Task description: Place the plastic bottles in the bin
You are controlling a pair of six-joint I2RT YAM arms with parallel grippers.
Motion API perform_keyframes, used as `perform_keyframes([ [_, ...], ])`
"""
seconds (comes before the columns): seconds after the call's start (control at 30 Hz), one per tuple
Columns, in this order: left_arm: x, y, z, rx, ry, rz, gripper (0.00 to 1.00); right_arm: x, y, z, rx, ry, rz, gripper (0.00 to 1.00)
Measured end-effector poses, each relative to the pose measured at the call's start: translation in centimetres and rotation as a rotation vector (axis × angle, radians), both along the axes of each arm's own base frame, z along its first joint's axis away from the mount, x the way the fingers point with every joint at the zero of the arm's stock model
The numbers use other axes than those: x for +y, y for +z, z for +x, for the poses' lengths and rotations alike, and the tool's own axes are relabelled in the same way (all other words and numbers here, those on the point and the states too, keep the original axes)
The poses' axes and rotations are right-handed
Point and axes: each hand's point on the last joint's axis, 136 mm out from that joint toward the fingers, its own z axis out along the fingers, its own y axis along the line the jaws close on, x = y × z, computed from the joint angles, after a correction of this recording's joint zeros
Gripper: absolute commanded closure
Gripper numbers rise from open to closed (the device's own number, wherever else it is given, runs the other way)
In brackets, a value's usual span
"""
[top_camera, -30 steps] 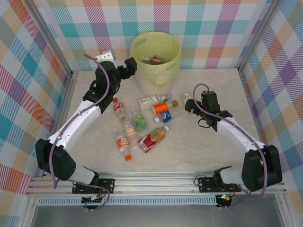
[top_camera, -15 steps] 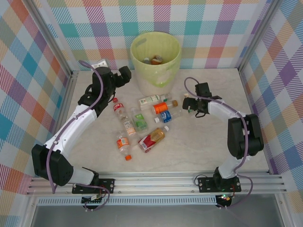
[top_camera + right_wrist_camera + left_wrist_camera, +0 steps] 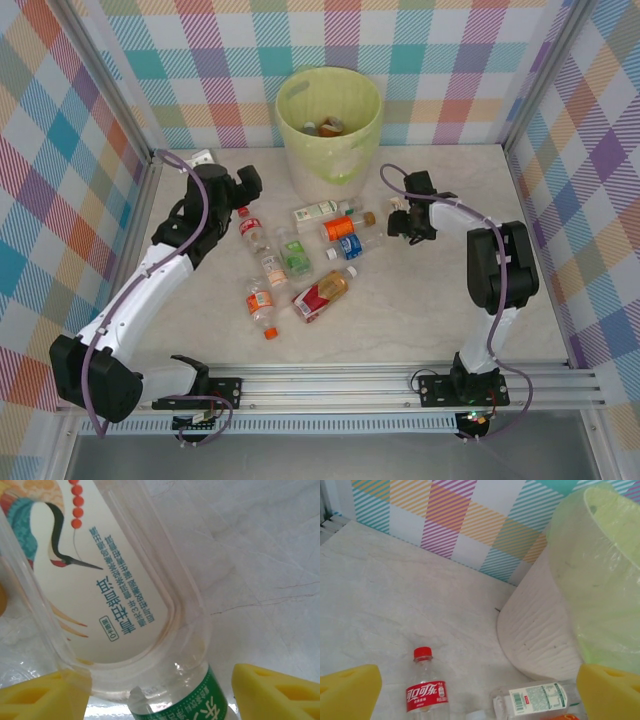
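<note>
Presently, the right gripper (image 3: 404, 219) is found at the right end of the cluster of plastic bottles (image 3: 300, 255) lying on the counter (image 3: 430, 300), on the near side of the bin (image 3: 322, 165). A few bottles appear to be inside the bin already.

In the right wrist view, a clear bottle with a crane label (image 3: 100, 580) is seen directly ahead of this gripper. Its long axis runs obliquely from the upper left down to the gap between the pads, where its rounded end lies. A green band is seen on its neck.

The jaws are observed partly open. The pad (image 3: 30, 692) at the lower left of that view appears to lie against the clear wall, while the other pad stands apart from it. No hold is therefore judged to be established.

The left gripper (image 3: 248, 184) is noted fully spread and empty. It is poised over a red-labelled bottle (image 3: 426, 692), whose cap points towards it, near the bin.

The right arm is judged the nearer to the crane-label bottle. The jaws are already closing on its neck.
</note>
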Motion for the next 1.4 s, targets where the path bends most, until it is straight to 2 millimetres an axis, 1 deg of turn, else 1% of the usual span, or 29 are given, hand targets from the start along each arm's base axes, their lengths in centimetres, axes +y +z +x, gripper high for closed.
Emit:
perform_keyframes([
  [0.1,0.1,-0.1,-0.2,0.024,-0.006,0.019,0.0,0.0,-0.4,-0.3,0.02,-0.001,0.003,0.37],
  [0.27,-0.1,-0.2,-0.3,0.03,-0.019,0.021,0.0,0.1,-0.4,-0.6,0.024,-0.004,0.008,0.5],
  [0.37,-0.2,-0.4,-0.3,0.023,-0.026,0.015,0.0,0.0,-0.1,-1.4,0.015,0.001,0.018,0.56],
  [0.43,-0.2,-0.9,-0.5,0.017,-0.028,0.011,0.0,-0.1,0.3,-2.0,0.007,-0.001,0.022,0.59],
  [0.57,-0.2,-1.7,-1.1,0.022,-0.04,0.006,0.0,-0.2,2.1,-2.7,-0.037,-0.006,0.034,0.61],
  [0.67,-0.4,-1.7,-1.1,0.02,-0.051,0.0,0.0,0.1,4.4,-2.6,-0.097,-0.001,0.039,0.61],
  [0.73,-0.5,-1.7,-1.1,0.021,-0.056,-0.002,0.0,0.7,6.1,-2.6,-0.144,0.014,0.046,0.62],
  [0.83,-0.6,-1.7,-1.1,0.022,-0.061,-0.001,0.0,2.1,9.6,-2.6,-0.228,0.046,0.073,0.62],
  [0.93,-0.7,-1.8,-1.2,0.023,-0.072,0.002,0.0,3.4,14.3,-2.0,-0.342,0.075,0.119,0.62],
  [1.03,-1.0,-1.8,-1.2,0.025,-0.087,0.002,0.0,4.6,20.4,-1.0,-0.473,0.107,0.181,0.61],
  [1.1,-1.2,-1.8,-1.2,0.027,-0.1,-0.003,0.01,5.3,24.9,-0.1,-0.57,0.136,0.219,0.61],
  [1.2,-1.5,-1.9,-1.3,0.03,-0.117,-0.011,0.0,6.5,31.2,0.4,-0.695,0.187,0.288,0.61],
  [1.3,-1.8,-1.9,-1.3,0.033,-0.131,-0.017,0.0,8.2,35.7,1.2,-0.775,0.254,0.355,0.61],
  [1.37,-2.0,-1.9,-1.3,0.035,-0.145,-0.023,0.0,9.5,37.2,2.3,-0.796,0.293,0.391,0.6],
  [1.4,-2.3,-1.9,-1.4,0.037,-0.157,-0.029,0.0,10.3,37.6,3.1,-0.799,0.314,0.405,0.6],
])
